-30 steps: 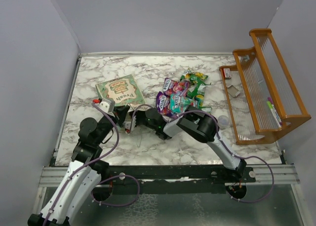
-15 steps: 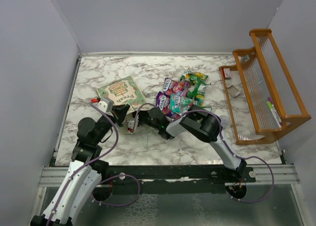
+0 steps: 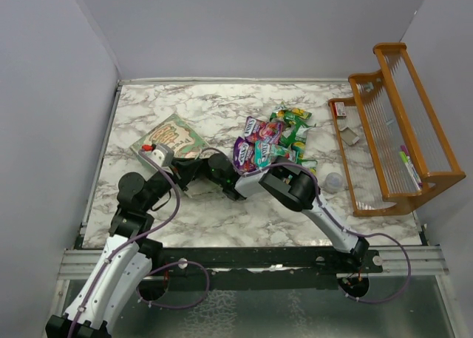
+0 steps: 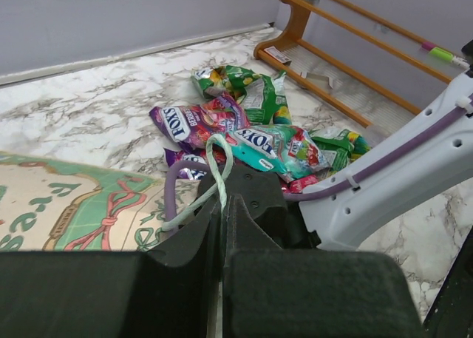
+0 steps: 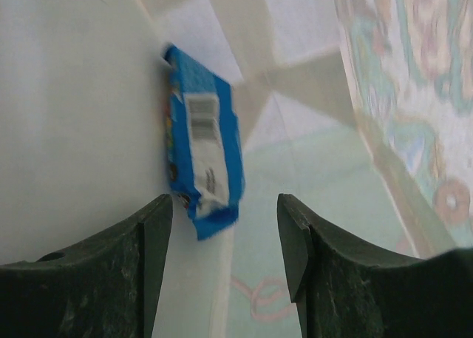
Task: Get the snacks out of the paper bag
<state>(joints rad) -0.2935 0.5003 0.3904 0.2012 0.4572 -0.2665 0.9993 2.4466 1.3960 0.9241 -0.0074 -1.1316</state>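
- Movement over the last second: the paper bag (image 3: 171, 136) has swung and tipped, and my right gripper (image 5: 223, 212) has slid in at its mouth.
- Left gripper (image 4: 222, 205) is pinched on the bag's cord handle (image 4: 219, 157).
- Right fingers are spread and empty. I judge the blue packet (image 5: 203, 149) still needs fetching.
- It lies inside the bag against the cream wall (image 5: 74, 94), long axis running away from me, short end toward the fingers.
- Other snacks (image 3: 273, 140) are already out on the table (image 3: 222, 109).

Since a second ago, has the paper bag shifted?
Yes. The paper bag has slid left, away from the snack pile and toward the left edge of the table, and its printed face looks more tilted.
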